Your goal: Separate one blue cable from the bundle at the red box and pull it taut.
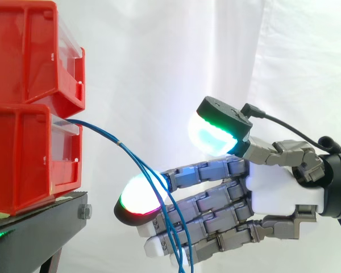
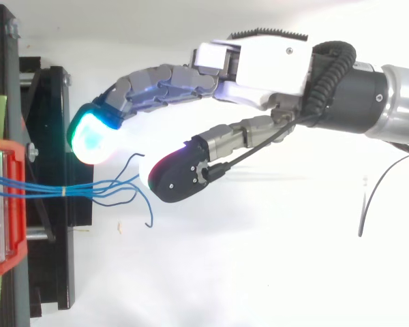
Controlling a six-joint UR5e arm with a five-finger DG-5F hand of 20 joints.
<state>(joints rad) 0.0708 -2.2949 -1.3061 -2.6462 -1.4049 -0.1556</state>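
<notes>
While blue cables droop from red box, hand nearby, fingers relaxed.

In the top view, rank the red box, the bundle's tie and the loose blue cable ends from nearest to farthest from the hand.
1. Loose blue cable ends, between the fingers and thumb of the hand.
2. Tie, mid-bundle, further left.
3. Red box, at the left edge.
</notes>
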